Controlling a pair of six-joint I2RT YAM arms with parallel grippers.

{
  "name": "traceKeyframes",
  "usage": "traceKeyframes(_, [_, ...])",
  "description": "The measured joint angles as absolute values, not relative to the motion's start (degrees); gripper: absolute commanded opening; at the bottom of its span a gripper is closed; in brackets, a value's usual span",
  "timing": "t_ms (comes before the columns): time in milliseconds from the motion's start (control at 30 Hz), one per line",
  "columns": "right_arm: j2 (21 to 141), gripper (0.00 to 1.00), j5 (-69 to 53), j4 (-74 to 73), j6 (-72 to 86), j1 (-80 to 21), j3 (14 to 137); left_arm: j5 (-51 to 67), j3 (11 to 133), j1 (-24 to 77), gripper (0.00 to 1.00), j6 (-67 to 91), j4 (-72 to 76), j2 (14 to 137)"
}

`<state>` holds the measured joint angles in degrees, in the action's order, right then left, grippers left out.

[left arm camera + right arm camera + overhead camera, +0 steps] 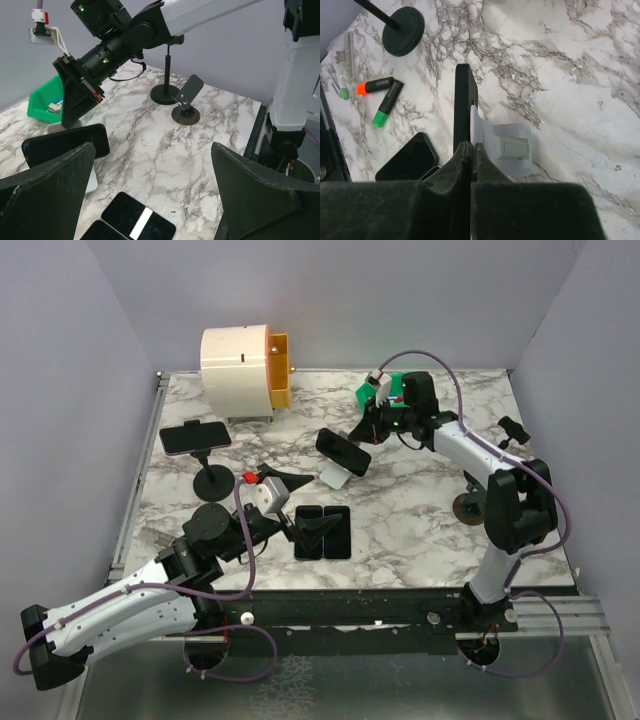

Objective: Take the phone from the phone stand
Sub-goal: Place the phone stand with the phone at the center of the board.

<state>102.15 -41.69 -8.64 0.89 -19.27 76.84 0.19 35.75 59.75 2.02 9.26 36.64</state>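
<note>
The slim black phone (343,451) leans on the small white plastic stand (334,478) on the marble-patterned table (420,510); right fingers (460,165) clenched together at its upper edge, left fingers (250,185) spread wide, empty

The light is bright, even and diffuse and seems to come from above, so the marble table (420,510) is evenly lit in the top view, and a small stand (185,115) in the left wrist view throws only a faint, soft shadow. One flat phone (138,222) carries a white strip of reflected light on its dark screen, the only clear glare. Both wrist views are sharp in the middle distance, but the left gripper (152,147) and the right gripper (471,145) sit close to the lens, so their fingers look soft and almost plain black.
</note>
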Motion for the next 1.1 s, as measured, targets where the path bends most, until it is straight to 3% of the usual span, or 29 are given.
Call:
traceKeyframes(567, [109.78, 0.01, -39.81, -10.33, -1.19, -20.95, 82.56, -0.12, 35.75, 59.75, 0.99, 0.95, 9.19, 36.93])
traceKeyframes(733, [109.86, 0.41, -38.54, -10.33, -1.02, -20.95, 82.54, -0.19, 35.75, 59.75, 0.99, 0.95, 9.13, 36.93])
traceKeyframes(800, [109.73, 0.52, -37.87, -9.67, -0.71, -21.04, 82.19, -0.27, 35.75, 59.75, 0.99, 0.95, 9.10, 36.93])
traceKeyframes(900, [109.03, 0.61, -36.38, -8.58, -0.43, -21.06, 80.27, -0.45, 35.75, 59.75, 0.99, 0.95, 9.08, 36.93])
traceKeyframes(1100, [105.60, 0.70, -30.70, -7.84, 1.98, -21.06, 77.49, -0.71, 35.75, 59.75, 0.99, 0.95, 9.06, 36.93])
